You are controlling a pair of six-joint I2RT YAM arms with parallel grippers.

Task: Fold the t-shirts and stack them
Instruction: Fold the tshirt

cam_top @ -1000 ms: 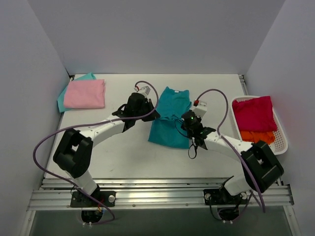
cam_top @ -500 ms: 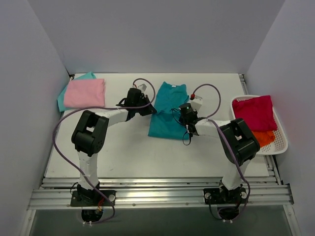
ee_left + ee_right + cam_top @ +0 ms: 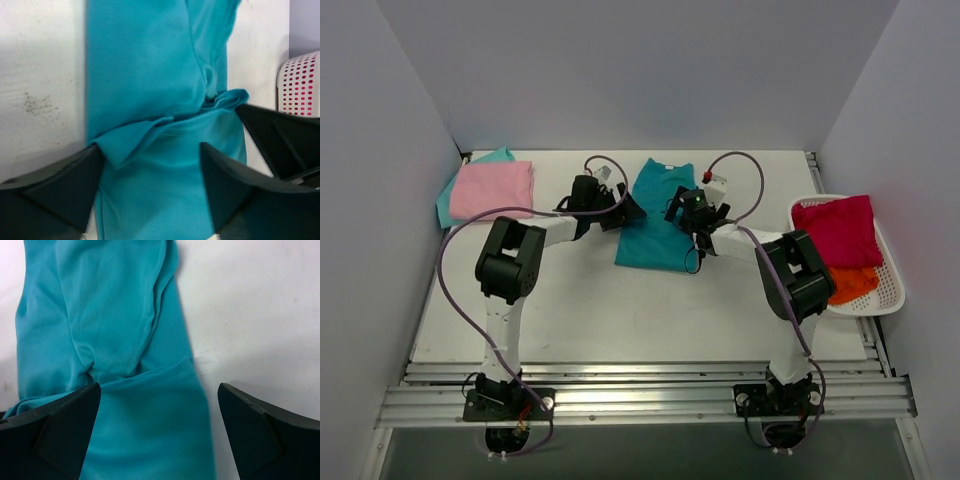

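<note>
Two grippers flank the teal shirt, which lies mid-table, narrowed to a strip with a rumpled ridge across it. The left gripper has its fingers apart, cloth lying between them but not pinched. The right gripper is spread wide over the shirt's other edge, grasping nothing. I judge they sit at opposite edges so each can take one side and fold evenly. A pink shirt lies folded on a mint shirt at the far left corner, likely the stack. Crimson and orange shirts sit in the basket at the right.
</note>
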